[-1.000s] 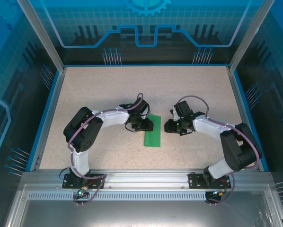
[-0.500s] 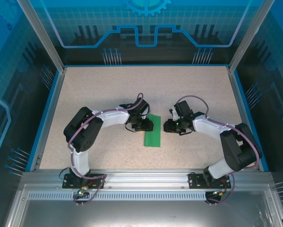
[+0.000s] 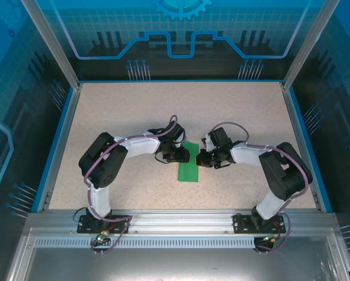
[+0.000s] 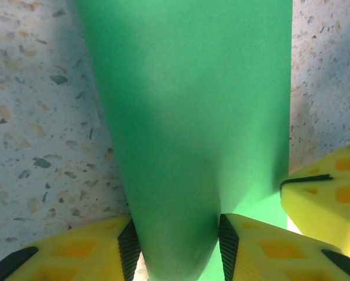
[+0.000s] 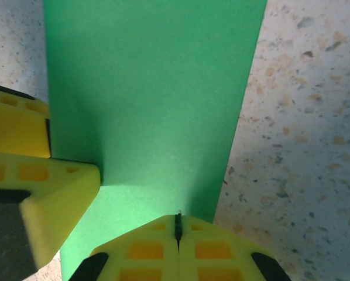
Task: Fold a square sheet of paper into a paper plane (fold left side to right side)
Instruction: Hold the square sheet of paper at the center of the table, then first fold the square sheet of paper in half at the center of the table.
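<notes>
Mid-table [image 3: 122, 111], between the two claws: the paper [image 3: 188, 164], bright green, already doubled into a narrow strip, long axis running away from the arm bases, near end flat on the speckled top.

Left claw [image 3: 179, 156] at the strip's left edge, toward the far end: partly open, with a raised, rounded hump of the paper filling the gap and touched by both pads [image 4: 129, 249] in the left wrist view. Judged a soft hold on that hump, not a flattened pinch.

Right claw [image 3: 201, 158] at the right edge, directly opposite: closed right up, fingertips meeting along a hairline seam in the right wrist view, tips resting at the paper's border. Impossible to tell whether a layer is nipped in that seam or merely pressed down.

Step in hand, at a guess: carrying the left side across to the right and setting the crease. To do it well:
- Hold the right edge pinned as the anchor.
- Bring the lifted side over low and level, lining up the edges before any pressing.
- Release the hump only once the corners match.
- Then run closed fingertips along the fold from the middle outward.
- Avoid tugging sideways: thin paper, likely to skate on the smooth top or to buckle.
- Mind the two claws, very close together over the strip.

No brand, label or readable lettering anywhere; just a gear emblem [image 3: 182, 7] and line patterns on the blue back wall.
</notes>
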Motion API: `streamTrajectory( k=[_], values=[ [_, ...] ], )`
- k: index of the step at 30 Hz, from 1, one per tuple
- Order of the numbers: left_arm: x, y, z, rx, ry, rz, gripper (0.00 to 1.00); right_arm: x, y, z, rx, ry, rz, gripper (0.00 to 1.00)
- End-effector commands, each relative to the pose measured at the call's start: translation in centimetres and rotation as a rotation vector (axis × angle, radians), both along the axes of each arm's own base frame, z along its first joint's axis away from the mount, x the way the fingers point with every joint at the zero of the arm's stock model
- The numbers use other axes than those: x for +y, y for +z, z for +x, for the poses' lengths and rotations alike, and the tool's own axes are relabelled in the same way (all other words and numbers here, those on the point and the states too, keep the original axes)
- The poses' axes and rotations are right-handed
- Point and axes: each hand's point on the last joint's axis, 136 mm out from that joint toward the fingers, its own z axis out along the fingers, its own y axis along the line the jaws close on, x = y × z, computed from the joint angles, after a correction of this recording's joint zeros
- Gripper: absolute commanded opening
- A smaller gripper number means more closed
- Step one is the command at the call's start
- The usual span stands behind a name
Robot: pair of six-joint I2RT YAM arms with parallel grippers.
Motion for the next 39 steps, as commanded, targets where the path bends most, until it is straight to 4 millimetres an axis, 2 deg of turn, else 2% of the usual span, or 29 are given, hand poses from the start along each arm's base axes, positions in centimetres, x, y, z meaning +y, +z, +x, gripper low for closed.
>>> streamTrajectory(
  k=[1,6,9,14,19,21,22,26,28,31,39],
  values=[
    [1.1,-3.4,-1.4,0.051,-0.023,0.1,0.44,0.5,-0.2,0.2,0.015,0.004,-0.014,0.03],
    [1.1,-3.1,-1.3,0.041,-0.022,0.1,0.44,-0.5,-1.7,-0.5,0.061,0.004,-0.084,0.03],
    [1.0,-2.1,-1.1,0.023,-0.022,0.087,0.45,-1.0,-2.4,-1.0,0.086,0.006,-0.122,0.03],
    [1.0,1.0,-0.3,-0.036,-0.018,0.067,0.5,-1.7,-3.6,-1.9,0.13,0.016,-0.168,0.03],
    [1.8,4.6,0.4,-0.121,0.007,0.057,0.6,-2.0,-4.1,-2.2,0.14,0.023,-0.189,0.03],
    [1.8,5.8,0.3,-0.141,0.008,0.033,0.6,-2.0,-4.1,-2.2,0.141,0.027,-0.189,0.03],
    [1.6,6.3,0.2,-0.148,0.007,0.008,0.59,-1.9,-4.1,-2.2,0.14,0.029,-0.187,0.03],
    [-0.7,7.6,-0.9,-0.126,-0.041,-0.157,0.41,-1.8,-4.1,-2.2,0.136,0.036,-0.193,0.03],
    [-2.2,7.7,-1.5,-0.089,-0.074,-0.239,0.35,-1.7,-4.0,-2.2,0.135,0.043,-0.193,0.03],
    [-3.4,6.7,-1.8,-0.035,-0.088,-0.292,0.29,-1.7,-3.9,-2.1,0.132,0.049,-0.201,0.03],
    [-2.4,2.4,-1.5,0.011,-0.066,-0.187,0.29,-1.8,-4.0,-2.3,0.138,0.056,-0.211,0.04]
  ],
)
